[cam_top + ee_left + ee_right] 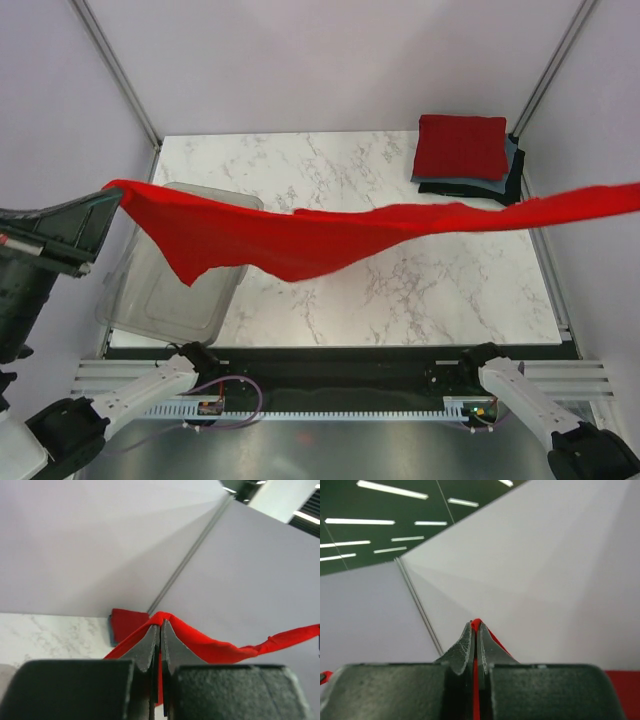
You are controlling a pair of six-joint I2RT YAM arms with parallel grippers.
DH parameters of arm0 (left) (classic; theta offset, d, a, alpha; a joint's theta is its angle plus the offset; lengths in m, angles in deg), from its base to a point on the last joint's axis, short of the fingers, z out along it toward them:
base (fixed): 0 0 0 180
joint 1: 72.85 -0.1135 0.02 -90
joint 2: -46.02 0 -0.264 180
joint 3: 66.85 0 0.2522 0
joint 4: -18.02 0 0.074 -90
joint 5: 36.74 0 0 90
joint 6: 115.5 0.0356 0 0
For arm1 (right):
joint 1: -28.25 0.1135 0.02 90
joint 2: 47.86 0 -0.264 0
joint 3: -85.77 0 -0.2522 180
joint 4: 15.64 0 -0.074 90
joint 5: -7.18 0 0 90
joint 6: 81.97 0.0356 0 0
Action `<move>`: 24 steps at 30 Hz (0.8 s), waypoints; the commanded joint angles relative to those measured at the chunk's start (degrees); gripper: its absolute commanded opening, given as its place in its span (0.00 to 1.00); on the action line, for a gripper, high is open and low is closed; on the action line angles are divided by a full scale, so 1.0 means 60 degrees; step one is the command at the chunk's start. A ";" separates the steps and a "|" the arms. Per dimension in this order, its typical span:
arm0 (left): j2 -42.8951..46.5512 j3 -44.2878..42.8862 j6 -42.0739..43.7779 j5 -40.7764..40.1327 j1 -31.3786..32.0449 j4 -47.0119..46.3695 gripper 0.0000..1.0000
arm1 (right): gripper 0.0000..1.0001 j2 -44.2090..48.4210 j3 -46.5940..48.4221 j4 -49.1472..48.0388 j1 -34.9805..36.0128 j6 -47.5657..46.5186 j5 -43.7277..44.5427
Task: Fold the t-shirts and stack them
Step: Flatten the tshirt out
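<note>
The red t-shirt [300, 240] hangs in the air over the table [450, 290], pulled out as one long band that crosses the whole top view from left to right, with its loose middle sagging toward the near half of the marble. Its long axis runs along the line between your two arms, so each arm has one end and neither is nearer the middle. The table shows bare marble in the centre and on the right, and I judge that to be the open room for lowering the cloth flat. The clear bin [160, 300] sits on the left side of the table, right under the left end of the shirt, so a straight drop there could drape cloth over its rim; bring that end rightward before you go down. The stack of folded shirts [460, 145] lies in the far right corner, a red one on top of a grey-blue and a black one, and the band passes just on its near side in the top view. Your left gripper [160, 630] is pinched narrow on a fold of the red cloth. Your right gripper [475, 629], beyond the right edge of the top view, is pinched on red cloth in the same way.
</note>
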 commanded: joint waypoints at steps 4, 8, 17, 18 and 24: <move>0.0486 0.0152 0.0360 0.2032 0.0026 -0.1940 0.02 | 0.00 0.0080 0.0852 -0.0827 0.0011 -0.0782 0.0125; 0.0748 0.0078 -0.0079 0.2736 0.0026 -0.2233 0.02 | 0.00 0.0255 0.1557 -0.0870 0.0025 -0.1016 -0.0007; 0.1526 0.2856 -0.1002 0.2842 0.0011 -0.3185 0.02 | 0.00 0.0198 0.2027 -0.1091 0.0069 -0.1704 0.0137; 0.1410 0.3108 -0.1104 0.2682 0.0011 -0.3157 0.02 | 0.00 -0.0079 0.1939 -0.1047 0.0069 -0.1778 0.0226; 0.0035 0.4325 -0.1662 -0.0524 0.0026 -0.1883 0.02 | 0.00 -0.2346 0.0331 -0.0402 0.0069 -0.2041 0.1557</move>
